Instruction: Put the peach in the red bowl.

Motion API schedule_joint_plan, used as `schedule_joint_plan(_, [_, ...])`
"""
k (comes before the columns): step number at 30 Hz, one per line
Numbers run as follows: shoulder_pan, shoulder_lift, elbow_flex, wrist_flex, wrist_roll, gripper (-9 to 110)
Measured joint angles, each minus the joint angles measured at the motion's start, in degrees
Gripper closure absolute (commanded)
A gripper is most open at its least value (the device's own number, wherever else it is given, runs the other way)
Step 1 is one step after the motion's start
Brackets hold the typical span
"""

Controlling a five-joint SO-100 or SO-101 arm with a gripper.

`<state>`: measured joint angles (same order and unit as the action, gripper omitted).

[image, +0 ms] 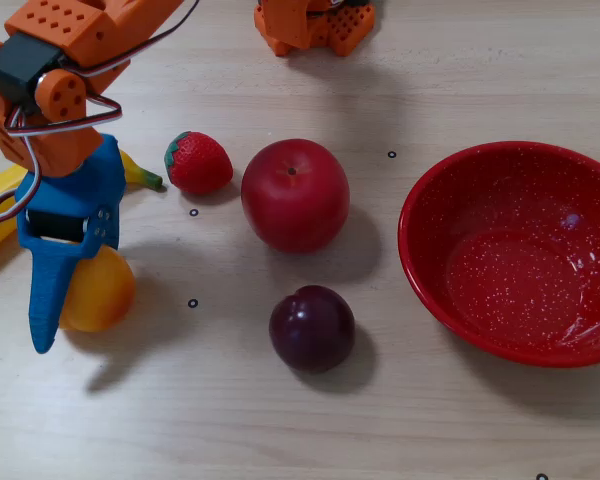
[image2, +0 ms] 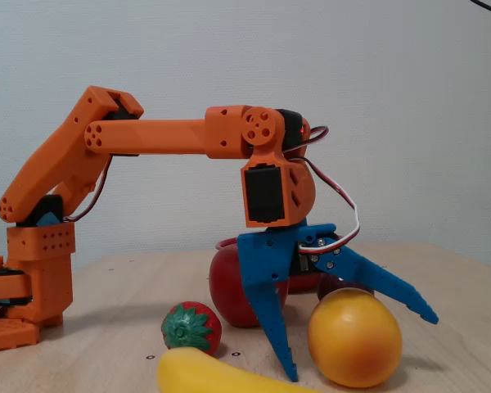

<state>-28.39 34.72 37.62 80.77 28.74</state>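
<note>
Nearest the fixed camera lies a yellow banana [image2: 221, 375], and just behind it we see the peach [image2: 353, 336] resting on the wooden table [image2: 131, 286]. We take the peach as our landmark. Our gripper [image2: 362, 348] stands spread wide around it: one blue finger [image2: 270, 315] points down to the table on the side toward the banana and strawberry, while the other finger [image2: 385, 285] slants out above the peach's far side. We cannot tell whether either finger touches the fruit; the jaws are clearly not closed on it.

From the overhead view, the peach [image: 102, 292] sits at the left of the table, partly hidden under the blue finger [image: 52, 290] that runs down across its left edge. Up and to the right of the peach lies a strawberry [image: 198, 163], and beside that, farther right, a big red apple [image: 295, 194]. A dark plum [image: 312, 328] lies to the right of the peach, just below the apple. Well apart from the peach, at the right edge of the table, stands the red bowl [image: 430, 270], white-speckled, with no fruit inside. The banana [image: 5, 205] reaches out from under the orange arm [image: 60, 90], just above and left of the peach.
</note>
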Motion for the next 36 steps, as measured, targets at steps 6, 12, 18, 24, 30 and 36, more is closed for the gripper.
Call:
schedule_joint_plan(6, [0.4, 0.0, -0.1, -0.4, 0.0, 38])
schedule_joint_plan(12, [0.4, 0.0, -0.1, -0.4, 0.1, 38])
schedule_joint_plan(18, [0.4, 0.0, -0.1, -0.7, 0.1, 53])
schedule_joint_plan(24, [0.4, 0.2, -0.2, -1.2, 1.2, 73])
schedule_joint_plan(30, [0.4, 0.2, -0.2, -1.3, 2.4, 101])
schedule_joint_plan(36, [0.4, 0.4, -0.2, -1.4, 3.8, 101])
